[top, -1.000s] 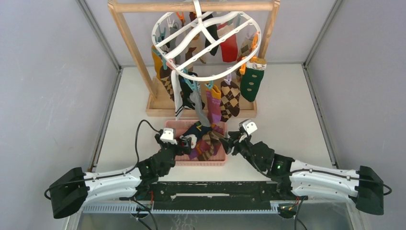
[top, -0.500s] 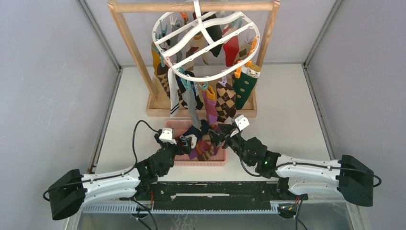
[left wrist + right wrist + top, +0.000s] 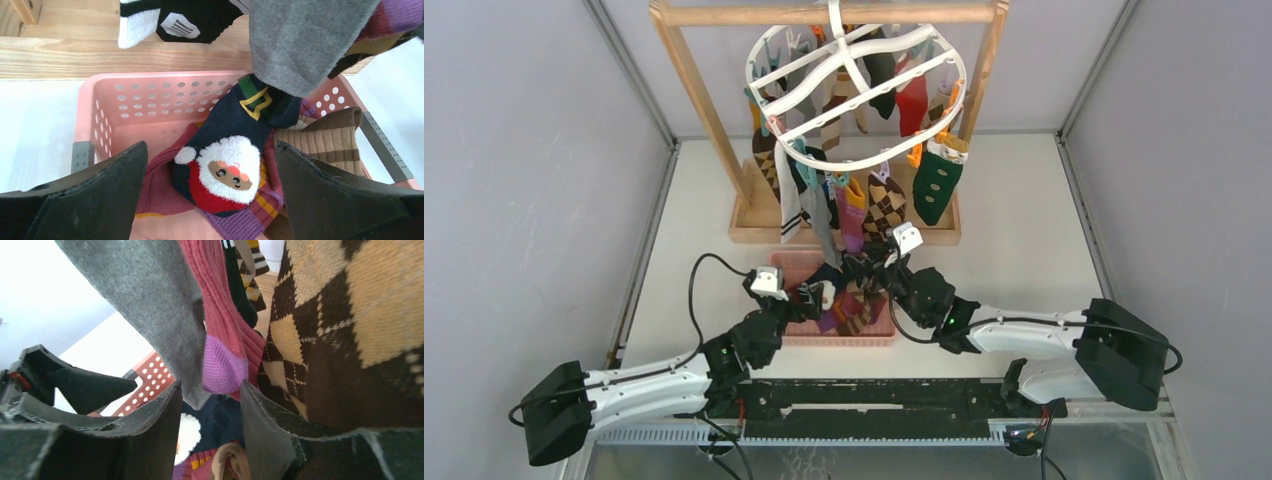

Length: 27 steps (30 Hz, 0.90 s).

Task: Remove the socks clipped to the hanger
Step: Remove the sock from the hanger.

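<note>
**Left gripper** [image 3: 211,146]: my jaws are spread wide and grip nothing. They are poised over the near half of the pink perforated basket [image 3: 150,100].

**Basket contents:** a navy Santa sock [image 3: 225,172] lies face up on top. A brown striped sock [image 3: 325,140] lies at its right, with purple and maroon knits under both.

**Right gripper** [image 3: 210,390]: I am raised to the lowest of the hanging socks [image 3: 849,205], with my jaws part-way apart. The tip of a grey sock [image 3: 150,300] and the purple toe of a pink sock [image 3: 225,365] sit between the fingertips. Whether the pads press on them, I cannot tell. A brown argyle sock [image 3: 350,340] hangs just beside my outer finger.

**Hanger** [image 3: 851,75]: a white oval ring hooked over the top bar of the wooden frame stand [image 3: 701,100]. It is behind and above the basket and tilted. Socks are clipped around its rim, with a green dotted sock [image 3: 936,185] at its right near edge.

**Basket position:** on the white table [image 3: 1024,220], just in front of the stand's base.
</note>
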Motion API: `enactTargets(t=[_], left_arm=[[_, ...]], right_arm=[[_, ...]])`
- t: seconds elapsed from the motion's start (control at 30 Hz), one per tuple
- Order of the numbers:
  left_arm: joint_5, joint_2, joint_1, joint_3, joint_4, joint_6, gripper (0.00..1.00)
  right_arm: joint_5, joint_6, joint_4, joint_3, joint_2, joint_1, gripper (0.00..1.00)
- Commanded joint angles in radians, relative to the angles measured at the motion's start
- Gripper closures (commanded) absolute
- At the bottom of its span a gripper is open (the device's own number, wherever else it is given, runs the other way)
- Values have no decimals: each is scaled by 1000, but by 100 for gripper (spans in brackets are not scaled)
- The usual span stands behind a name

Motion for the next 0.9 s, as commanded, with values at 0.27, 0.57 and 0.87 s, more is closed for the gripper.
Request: enactTargets(t=[0.27,0.57,0.87], left_arm=[[-14,-43,-5,-7,-5,2,0],[-17,-43,-7,-11,-6,3,0],[-19,-51,-7,-11,-12,3,0]], right_arm=[[-46,52,98,79,103,-36,44],[-58,51,120,86,134,-15,43],[-23,29,151,126,197,-26,57]])
